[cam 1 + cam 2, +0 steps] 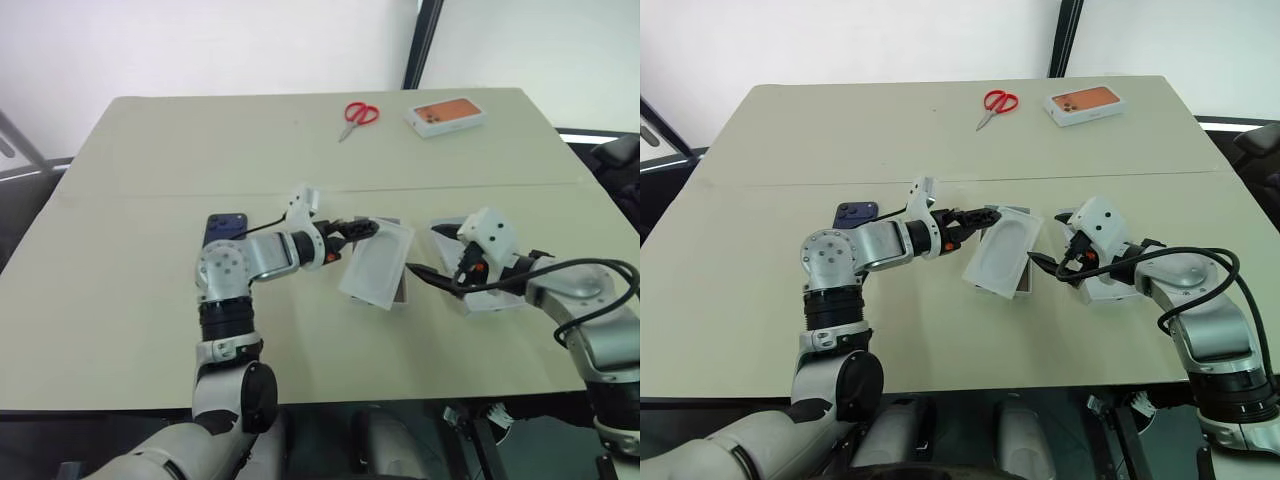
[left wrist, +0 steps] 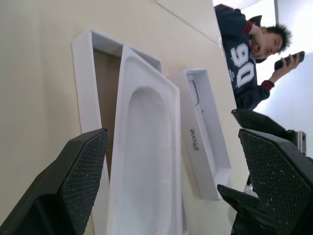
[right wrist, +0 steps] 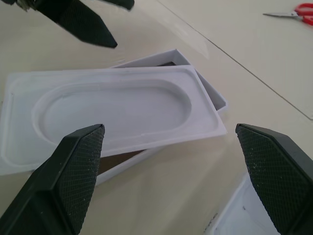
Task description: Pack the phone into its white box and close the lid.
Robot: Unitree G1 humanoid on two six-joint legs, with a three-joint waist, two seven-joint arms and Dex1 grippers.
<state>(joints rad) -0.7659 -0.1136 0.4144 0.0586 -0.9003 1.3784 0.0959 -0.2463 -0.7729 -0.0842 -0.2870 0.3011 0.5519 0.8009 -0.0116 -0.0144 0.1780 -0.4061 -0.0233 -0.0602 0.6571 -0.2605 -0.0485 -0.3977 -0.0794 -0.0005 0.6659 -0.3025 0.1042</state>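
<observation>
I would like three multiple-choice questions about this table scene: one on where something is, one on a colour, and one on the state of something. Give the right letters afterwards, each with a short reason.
1. Where does the moulded insert lie?
A. Askew on top of the white box
B. Beside the scissors
C. Flat on the bare table, apart from everything

2. What colour are the handles of the scissors?
A. Blue
B. Red
C. Yellow

3. How do the fingers of the left gripper stand?
A. Shut on the insert
B. Shut on the phone
C. Open, holding nothing

Answers:
1 A: the right wrist view shows the insert lying crooked across the box, overhanging its rim.
2 B: the head views show red handles at the far side of the table.
3 C: the left wrist view shows the two fingers wide apart, with nothing gripped between them.
</observation>
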